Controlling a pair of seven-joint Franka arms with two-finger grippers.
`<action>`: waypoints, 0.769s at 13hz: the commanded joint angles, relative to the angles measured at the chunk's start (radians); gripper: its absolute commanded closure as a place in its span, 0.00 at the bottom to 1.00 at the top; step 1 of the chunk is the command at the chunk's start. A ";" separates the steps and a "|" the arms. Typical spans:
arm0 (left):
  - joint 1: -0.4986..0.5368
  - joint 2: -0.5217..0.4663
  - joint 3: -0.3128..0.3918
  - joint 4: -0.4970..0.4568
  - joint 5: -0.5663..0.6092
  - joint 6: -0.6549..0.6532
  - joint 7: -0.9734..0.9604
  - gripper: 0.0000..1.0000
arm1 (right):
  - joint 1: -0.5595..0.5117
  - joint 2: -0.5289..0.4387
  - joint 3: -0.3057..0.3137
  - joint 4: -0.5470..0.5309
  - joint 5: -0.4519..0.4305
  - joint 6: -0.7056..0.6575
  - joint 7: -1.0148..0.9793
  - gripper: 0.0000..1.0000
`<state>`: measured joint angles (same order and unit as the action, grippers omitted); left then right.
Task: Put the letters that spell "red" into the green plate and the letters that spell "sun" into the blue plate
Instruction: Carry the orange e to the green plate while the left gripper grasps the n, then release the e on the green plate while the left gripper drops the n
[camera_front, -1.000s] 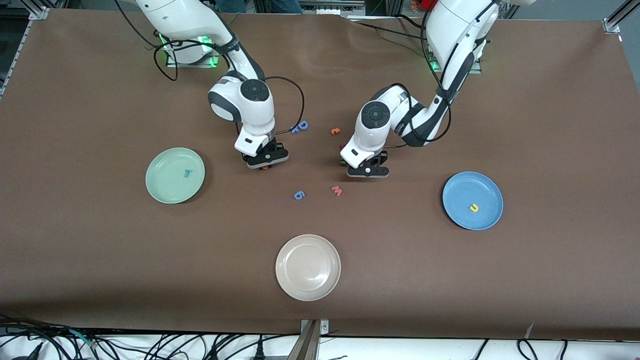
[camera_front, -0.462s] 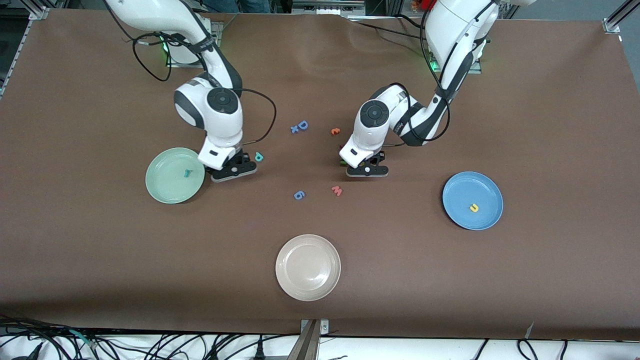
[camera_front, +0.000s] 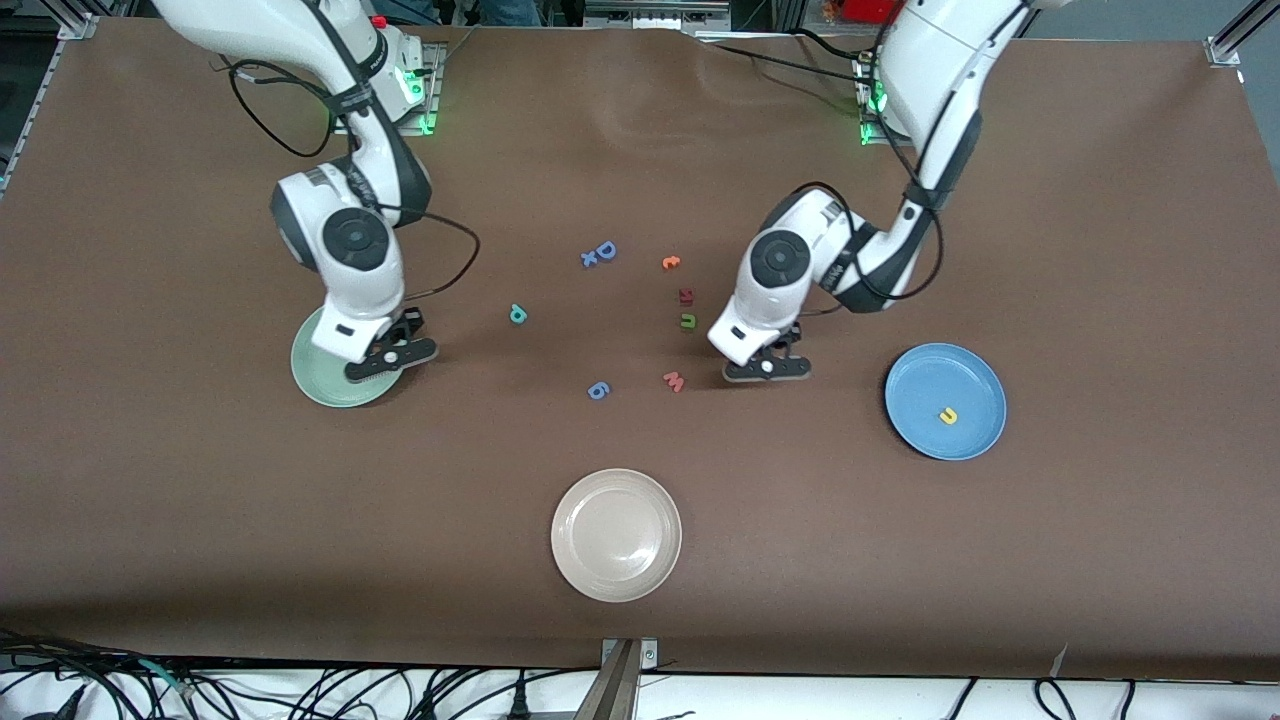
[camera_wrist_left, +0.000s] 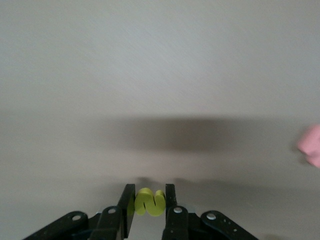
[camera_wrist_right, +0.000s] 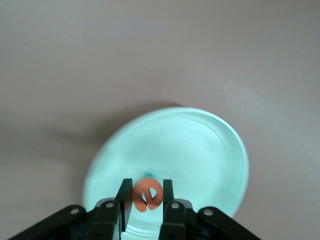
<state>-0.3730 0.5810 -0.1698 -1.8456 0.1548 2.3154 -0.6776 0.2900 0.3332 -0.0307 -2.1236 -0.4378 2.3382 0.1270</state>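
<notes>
My left gripper (camera_front: 765, 370) (camera_wrist_left: 150, 194) is shut on the yellow "s" (camera_wrist_left: 149, 203), over bare table between the salmon "w" and the blue plate (camera_front: 915, 385). The yellow "n" (camera_front: 947, 415) lies in that plate. My right gripper (camera_front: 390, 357) (camera_wrist_right: 147, 192) is shut on the orange "e" (camera_wrist_right: 148, 197) above the green plate (camera_front: 318, 382) (camera_wrist_right: 200, 145). The teal "r" is hidden under this hand. The teal "d" (camera_front: 517, 314) and olive "u" (camera_front: 688, 321) lie on the table mid-way between the arms.
A dark red letter (camera_front: 686, 295), a small orange letter (camera_front: 671, 262) and a blue "D" (camera_front: 600, 252) lie toward the bases. A blue letter (camera_front: 598, 390) and the salmon "w" (camera_front: 674, 381) (camera_wrist_left: 311, 145) sit nearer the camera. A cream plate (camera_front: 616, 575) is nearest.
The right arm carried the orange "e" from the table's middle to above the green plate. The left gripper shut on the yellow "s" and shifted toward the blue plate, uncovering the "u".
</notes>
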 joint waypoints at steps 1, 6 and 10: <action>0.090 -0.012 -0.008 0.069 0.026 -0.126 0.151 0.83 | -0.040 0.009 -0.023 -0.027 0.025 -0.005 -0.053 0.88; 0.281 -0.030 -0.008 0.100 0.025 -0.214 0.485 0.83 | -0.084 0.033 -0.018 -0.027 0.077 -0.005 -0.053 0.03; 0.391 -0.029 -0.007 0.088 0.029 -0.220 0.679 0.83 | -0.083 0.012 0.060 0.010 0.282 -0.094 -0.029 0.01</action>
<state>-0.0112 0.5682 -0.1634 -1.7459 0.1554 2.1177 -0.0653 0.2098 0.3702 -0.0200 -2.1361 -0.2701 2.3045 0.0966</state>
